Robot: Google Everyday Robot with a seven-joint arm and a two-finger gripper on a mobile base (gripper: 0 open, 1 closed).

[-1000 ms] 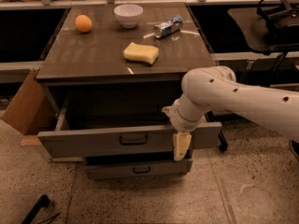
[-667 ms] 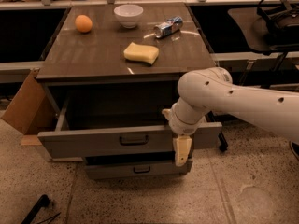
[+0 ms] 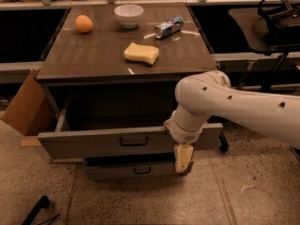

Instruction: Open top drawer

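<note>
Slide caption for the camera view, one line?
Top drawer stands pulled out; gripper straddles its front, right of the handle; sponge, orange, bowl and can sit on the tabletop.

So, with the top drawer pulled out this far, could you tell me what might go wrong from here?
1. The gripper straddles the front of the top drawer, right of its handle and not on it; a careless arm move could shove the drawer back in.
2. Its tip reaches down over the lower drawer and might catch there.
3. A jolt could roll the orange or the can lying on the cabinet top.
</note>
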